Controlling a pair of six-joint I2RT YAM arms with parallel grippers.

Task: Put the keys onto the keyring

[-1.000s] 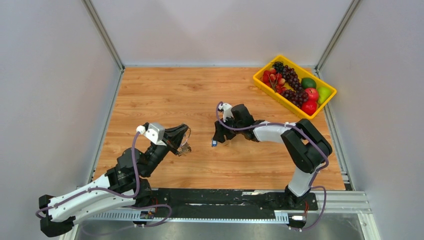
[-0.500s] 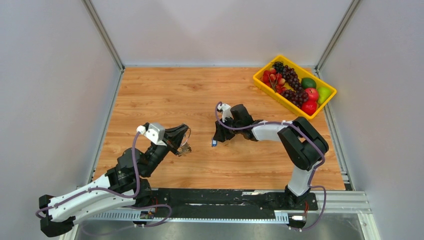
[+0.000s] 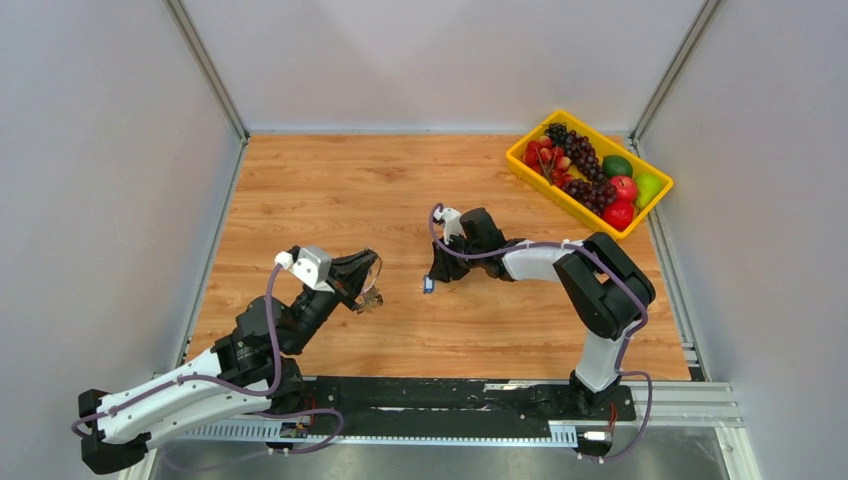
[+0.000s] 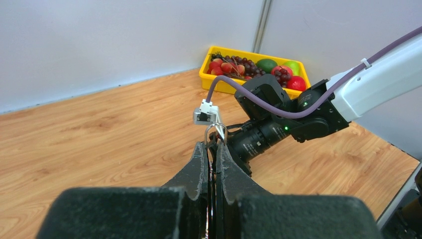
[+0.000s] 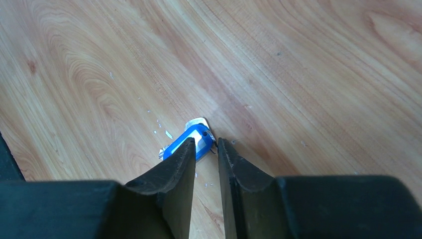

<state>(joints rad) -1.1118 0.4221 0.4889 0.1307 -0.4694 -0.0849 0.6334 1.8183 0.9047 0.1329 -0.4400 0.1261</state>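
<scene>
At the left of the wooden table (image 3: 330,190) the left gripper (image 4: 211,147) is raised off the boards with its fingers pressed flat together on the keyring (image 4: 216,125). Much of the thin wire loop stands clear of the tips. From above, a small dark and silvery cluster (image 3: 371,300) hangs just under those tips, too small to make out.

Towards the middle, a blue-tagged key (image 5: 180,143) lies flat on the wood, well apart from the ring. Its silvery blade pokes out at both ends of the tag, and nothing on the tag can be read.

The right gripper (image 5: 206,142) is down at the table over this key, its fingers a narrow gap apart with bare wood showing between them. The left finger covers part of the tag, and whether either tip touches the key cannot be told.

At the far right corner sits a yellow tray (image 3: 527,170) of fruit (image 3: 600,180): dark grapes, red apples and green pieces
</scene>
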